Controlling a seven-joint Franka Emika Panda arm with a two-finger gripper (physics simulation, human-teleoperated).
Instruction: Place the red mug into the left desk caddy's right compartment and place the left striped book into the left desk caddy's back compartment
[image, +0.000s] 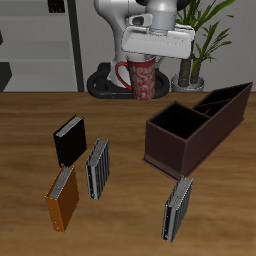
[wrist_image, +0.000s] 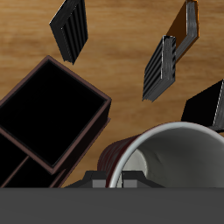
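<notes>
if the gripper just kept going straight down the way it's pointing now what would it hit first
The gripper points down, with the red mug right under it, so anything it met would meet the mug first. Below that looks like bare table beside the left desk caddy, not the right compartment, though depth is unclear.

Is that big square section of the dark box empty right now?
Empty: the maroon-brown desk caddy's large square compartment shows only dark interior.

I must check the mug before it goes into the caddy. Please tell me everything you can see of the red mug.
The red mug has a red-and-pink patterned outside, a white inside and one handle on its side. It looks glazed, like ceramic. It hangs upright in the air under the gripper, which seems to grip its rim, high above the table, beside the caddy. In the wrist view its inside looks empty. Only the gripper touches it.
</notes>
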